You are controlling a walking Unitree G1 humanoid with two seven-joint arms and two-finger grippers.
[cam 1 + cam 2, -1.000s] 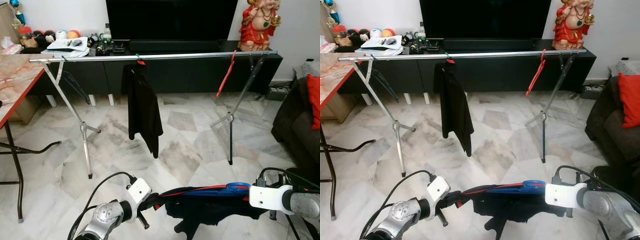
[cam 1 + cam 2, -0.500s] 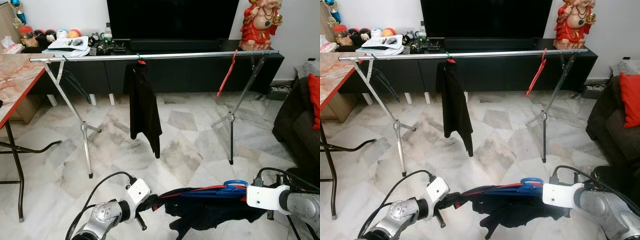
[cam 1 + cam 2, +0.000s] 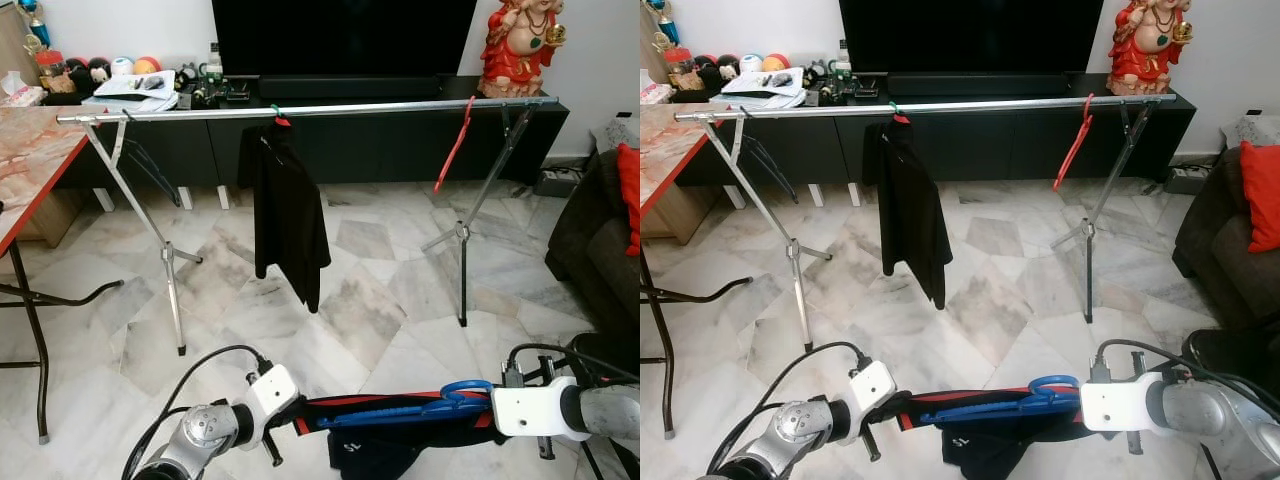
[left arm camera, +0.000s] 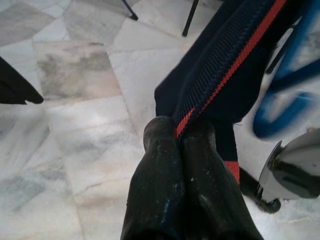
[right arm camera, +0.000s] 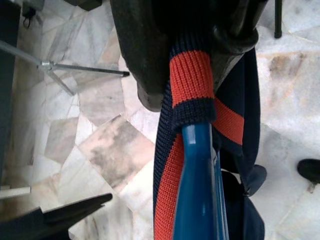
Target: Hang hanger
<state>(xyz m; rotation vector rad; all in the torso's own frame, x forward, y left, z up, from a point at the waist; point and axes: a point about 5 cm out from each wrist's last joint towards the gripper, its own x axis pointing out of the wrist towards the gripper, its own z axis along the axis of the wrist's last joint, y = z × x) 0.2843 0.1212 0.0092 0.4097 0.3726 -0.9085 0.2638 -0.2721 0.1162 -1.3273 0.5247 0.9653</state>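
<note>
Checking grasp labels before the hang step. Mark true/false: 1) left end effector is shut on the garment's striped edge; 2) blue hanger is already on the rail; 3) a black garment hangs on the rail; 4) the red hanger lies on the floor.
1) True: the left end effector is shut on the navy garment at its red-striped edge.
2) False: the blue hanger is held low between both arms, at the right end effector, well below the rail.
3) True: a black garment hangs there.
4) False: the red hanger hangs on the rail.

red statue (image 3: 519, 46) beside black tv (image 3: 343, 38); marble-topped table (image 3: 30, 160) left.
</note>
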